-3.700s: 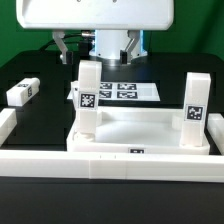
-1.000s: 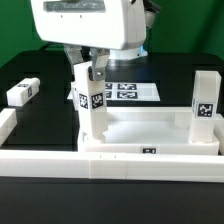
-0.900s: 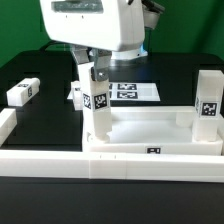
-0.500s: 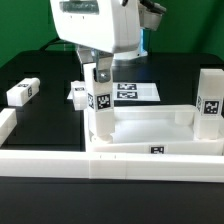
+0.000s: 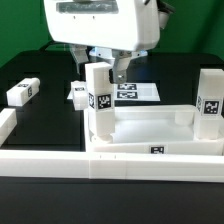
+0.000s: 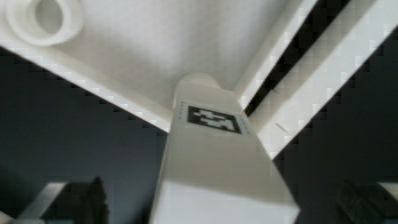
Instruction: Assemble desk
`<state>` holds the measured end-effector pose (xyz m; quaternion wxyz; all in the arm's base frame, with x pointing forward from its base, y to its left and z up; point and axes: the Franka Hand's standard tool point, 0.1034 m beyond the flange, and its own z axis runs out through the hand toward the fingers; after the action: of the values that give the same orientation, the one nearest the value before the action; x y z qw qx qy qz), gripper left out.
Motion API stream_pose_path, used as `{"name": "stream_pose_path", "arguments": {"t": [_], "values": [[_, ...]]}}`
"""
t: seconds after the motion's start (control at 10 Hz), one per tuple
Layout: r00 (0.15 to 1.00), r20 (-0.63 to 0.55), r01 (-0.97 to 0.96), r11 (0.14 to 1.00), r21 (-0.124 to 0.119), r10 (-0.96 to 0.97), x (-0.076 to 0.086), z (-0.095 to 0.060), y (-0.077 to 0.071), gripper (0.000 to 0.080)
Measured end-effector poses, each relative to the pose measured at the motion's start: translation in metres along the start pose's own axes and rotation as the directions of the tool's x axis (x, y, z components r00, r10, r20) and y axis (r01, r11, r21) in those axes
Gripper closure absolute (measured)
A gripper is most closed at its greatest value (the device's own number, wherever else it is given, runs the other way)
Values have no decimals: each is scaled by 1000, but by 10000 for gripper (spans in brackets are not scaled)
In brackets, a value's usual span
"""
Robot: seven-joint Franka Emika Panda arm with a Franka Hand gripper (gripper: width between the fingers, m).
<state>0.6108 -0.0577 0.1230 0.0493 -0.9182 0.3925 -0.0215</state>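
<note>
The gripper [image 5: 106,66] hung over the upright leg [image 5: 99,105] with its jaws spread wide. One finger stood on each side of the leg's top and neither pressed it, and a second before they had been closed on it. In the wrist view the dark fingers [image 6: 80,200] sat out at either side with a gap between them and the leg, whose tag [image 6: 214,118] faced the camera. Beyond the leg lay the white tabletop [image 6: 160,50] and one round socket [image 6: 50,22]. The upright leg stood unsupported at the near corner of the tabletop [image 5: 150,125], on the exterior view's left side of it. A second leg [image 5: 210,105] stood upright at the tabletop's corner toward the exterior view's right. Compared with a few seconds earlier, the tabletop and both standing legs had shifted toward the exterior view's right, and the gripper, then further back and clear of the parts, had come down over the leg. A loose leg [image 5: 22,92] lay in the same place on the black table [image 5: 40,125], toward the exterior view's left. Another leg [image 5: 78,93] lay just behind the upright one, beside the marker board [image 5: 140,92]. The border rail [image 5: 60,165] ran along the front as before.
</note>
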Motion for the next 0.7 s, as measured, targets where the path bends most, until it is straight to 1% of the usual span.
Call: {"name": "stream_pose_path", "arguments": {"t": [0.3, 0.4, 0.7], "values": [[969, 0, 246, 969, -2, -246, -1, 0, -1, 150], [958, 0, 286, 958, -2, -286, -2, 1, -2, 150], [836, 3, 548, 836, -5, -548, -2, 1, 0, 150]]}}
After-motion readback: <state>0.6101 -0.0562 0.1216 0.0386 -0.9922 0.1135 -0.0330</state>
